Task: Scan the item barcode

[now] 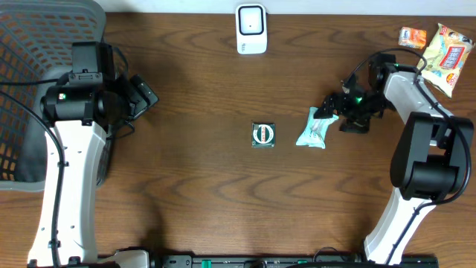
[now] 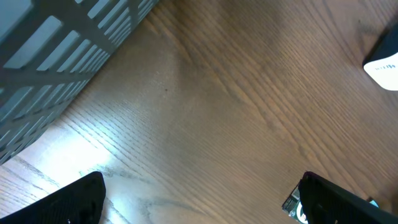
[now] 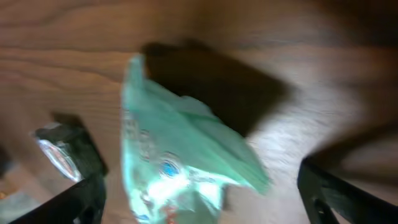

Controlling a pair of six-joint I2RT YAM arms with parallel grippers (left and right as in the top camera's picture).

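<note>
Right gripper sits low over the table at centre-right, at the top end of a light teal snack packet. Right wrist view is motion-blurred. It shows both fingers spread wide, the teal packet in the gap between them, not clamped. Can't tell if its lower edge touches the left-side finger. The packet looks crumpled, one end raised, casting a dark shadow on the wood. From overhead it lies angled on the wooden table.

Just left of it, apart, lies a small dark green square packet, flat, with a round white-ringed mark on top. It also shows at the left edge of the right wrist view.

Barcode scanner, white, stands at the top centre edge of the table, well apart from both packets and both grippers.

Left gripper is at the left side beside the grey mesh basket, fingers fully spread, holding nothing, bare wood between them in the left wrist view. That view also catches the basket wall at top left, a corner of the scanner at the right edge, and a bit of the dark packet by the right-side finger.

Top right corner: an orange snack packet and a bigger yellow-white one, close together.
</note>
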